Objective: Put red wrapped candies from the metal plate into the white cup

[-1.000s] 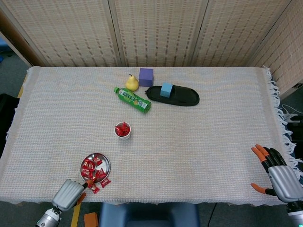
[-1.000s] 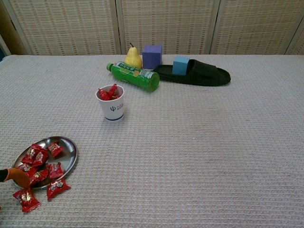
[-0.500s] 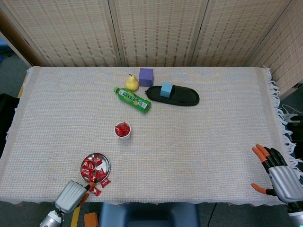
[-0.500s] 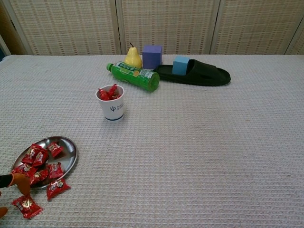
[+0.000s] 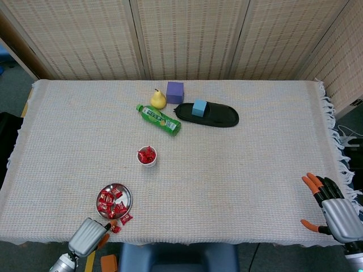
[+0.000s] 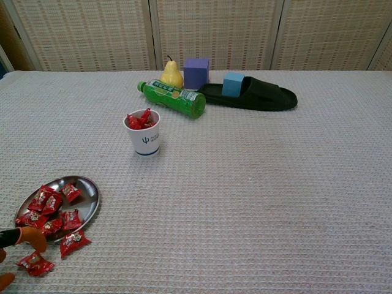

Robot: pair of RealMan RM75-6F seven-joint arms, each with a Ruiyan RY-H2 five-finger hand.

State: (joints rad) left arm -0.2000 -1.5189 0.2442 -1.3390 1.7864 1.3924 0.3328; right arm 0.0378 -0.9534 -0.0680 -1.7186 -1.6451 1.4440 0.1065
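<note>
The metal plate point(image 5: 123, 194) point(image 6: 89, 195) sits near the table's front left edge with several red wrapped candies point(image 5: 108, 201) point(image 6: 48, 203) on it. One loose candy point(image 6: 73, 241) lies just off its rim, another loose candy point(image 5: 115, 228) point(image 6: 35, 263) nearer the edge. My left hand point(image 5: 88, 237) hangs at that edge; its orange fingertips point(image 6: 29, 236) stand apart around the nearer loose candy, holding nothing that I can see. The white cup point(image 5: 147, 159) point(image 6: 146, 139) stands upright behind the plate with red candies in it. My right hand point(image 5: 334, 212) hovers open at the front right edge.
At the back stand a green bottle point(image 5: 159, 119) lying on its side, a yellow pear point(image 5: 158, 99), a purple cube point(image 5: 175, 92) and a black slipper point(image 5: 212, 116) with a blue cube point(image 5: 199, 107) on it. An orange object point(image 5: 109, 263) lies below the table's front edge.
My left hand has drawn back toward the table's front edge. The nearest loose candy has shifted and turned slightly with it. The right hand has not moved.
</note>
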